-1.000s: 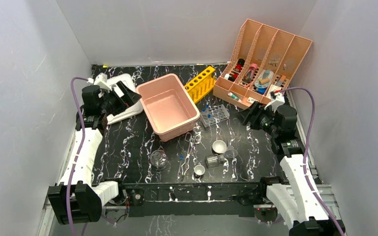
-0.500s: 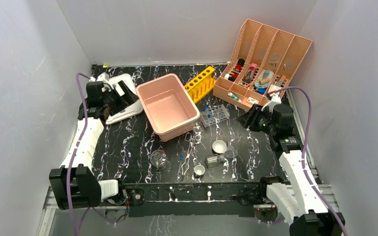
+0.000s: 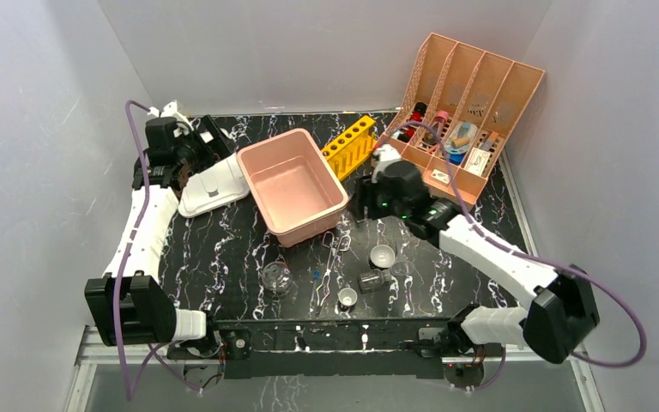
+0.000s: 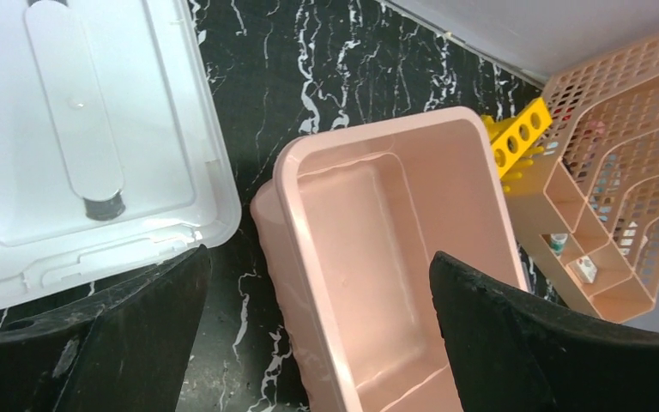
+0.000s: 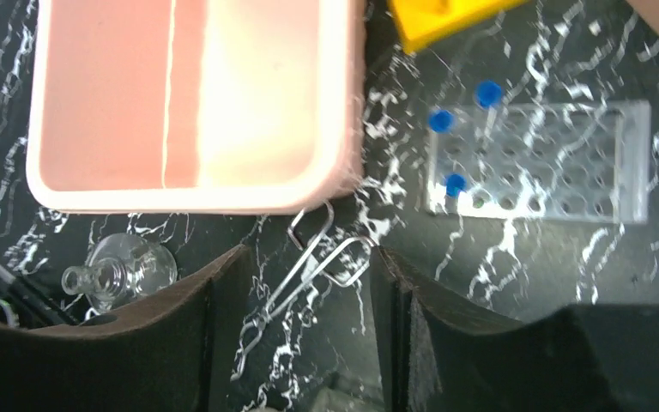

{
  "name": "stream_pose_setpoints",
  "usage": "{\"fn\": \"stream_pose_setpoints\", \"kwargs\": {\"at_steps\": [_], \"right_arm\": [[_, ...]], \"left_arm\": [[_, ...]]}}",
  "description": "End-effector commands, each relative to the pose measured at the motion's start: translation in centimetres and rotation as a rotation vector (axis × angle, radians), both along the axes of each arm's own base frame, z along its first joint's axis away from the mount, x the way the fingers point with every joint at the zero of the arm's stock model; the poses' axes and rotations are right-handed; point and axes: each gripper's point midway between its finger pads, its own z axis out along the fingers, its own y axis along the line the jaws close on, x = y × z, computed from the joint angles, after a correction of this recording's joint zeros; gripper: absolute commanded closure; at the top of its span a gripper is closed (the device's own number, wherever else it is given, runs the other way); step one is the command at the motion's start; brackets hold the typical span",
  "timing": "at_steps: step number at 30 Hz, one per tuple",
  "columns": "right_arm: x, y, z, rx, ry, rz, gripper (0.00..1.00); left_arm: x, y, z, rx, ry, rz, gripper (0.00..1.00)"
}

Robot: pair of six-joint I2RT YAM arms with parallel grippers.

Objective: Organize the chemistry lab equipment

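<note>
Thin wire tongs [image 3: 332, 262] lie on the black table in front of the pink tub [image 3: 262, 159]. In the right wrist view the tongs [image 5: 309, 262] show between the fingers of my right gripper [image 5: 307, 253], which hovers open behind them. A round glass flask [image 3: 275, 277] rests left of the tongs, and it also shows in the right wrist view [image 5: 124, 270]. Two white dishes [image 3: 383, 255] [image 3: 347, 297] and a tipped beaker [image 3: 371, 281] sit to the right. My left gripper [image 4: 319, 257] is wide open left of the tub, holding nothing.
A white lid [image 3: 210, 184] lies left of the tub. A yellow tube rack [image 3: 349, 146] and a peach file organizer [image 3: 463, 112] stand at the back right. A clear tube rack [image 5: 536, 159] with blue-capped tubes sits beneath my right gripper [image 3: 362, 199].
My right arm has swung from beside the organizer to the table's middle, over the clear tube rack. My left arm has drawn back toward the far left corner, off the white lid.
</note>
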Motion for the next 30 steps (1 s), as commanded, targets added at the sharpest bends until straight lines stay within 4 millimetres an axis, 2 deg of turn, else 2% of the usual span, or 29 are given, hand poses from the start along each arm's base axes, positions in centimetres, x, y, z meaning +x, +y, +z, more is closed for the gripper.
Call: {"fn": "stream_pose_setpoints", "kwargs": {"at_steps": [1, 6, 9, 10, 12, 14, 16, 20, 25, 30], "right_arm": [[1.0, 2.7, 2.8, -0.136, -0.172, -0.032, 0.35], [-2.7, 6.1, 2.8, -0.209, -0.202, 0.058, 0.27], [-6.2, 9.5, 2.2, -0.212, -0.241, 0.164, 0.26], [-8.4, 11.2, 1.9, -0.209, -0.269, 0.219, 0.26], [-10.8, 13.6, 1.3, -0.204, -0.320, 0.268, 0.26], [-12.3, 15.4, 0.7, -0.197, -0.359, 0.279, 0.26], [-12.9, 16.5, 0.0, -0.173, -0.377, 0.263, 0.24], [-13.0, 18.1, 0.0, -0.080, -0.410, 0.262, 0.21], [-13.5, 20.4, -1.4, -0.128, -0.412, 0.349, 0.20], [-14.3, 22.3, -2.1, -0.090, -0.387, 0.403, 0.21]], "left_arm": [[-1.3, 0.4, -0.6, 0.084, -0.007, 0.022, 0.02], [-2.2, 1.2, -1.5, 0.189, -0.003, 0.056, 0.02], [-2.3, 1.3, -1.6, 0.189, 0.000, 0.063, 0.02], [-2.3, 1.3, -1.7, 0.188, 0.004, 0.065, 0.02], [-2.3, 1.4, -2.0, 0.190, 0.014, 0.069, 0.02], [-2.4, 1.4, -2.2, 0.189, 0.021, 0.068, 0.03], [-2.4, 1.2, -2.2, 0.187, 0.022, 0.060, 0.04], [-2.6, 1.5, -2.1, 0.193, 0.017, 0.072, 0.04], [-2.8, 1.8, -1.8, 0.203, 0.004, 0.089, 0.04], [-2.9, 2.1, -1.8, 0.219, 0.002, 0.103, 0.04]]}}
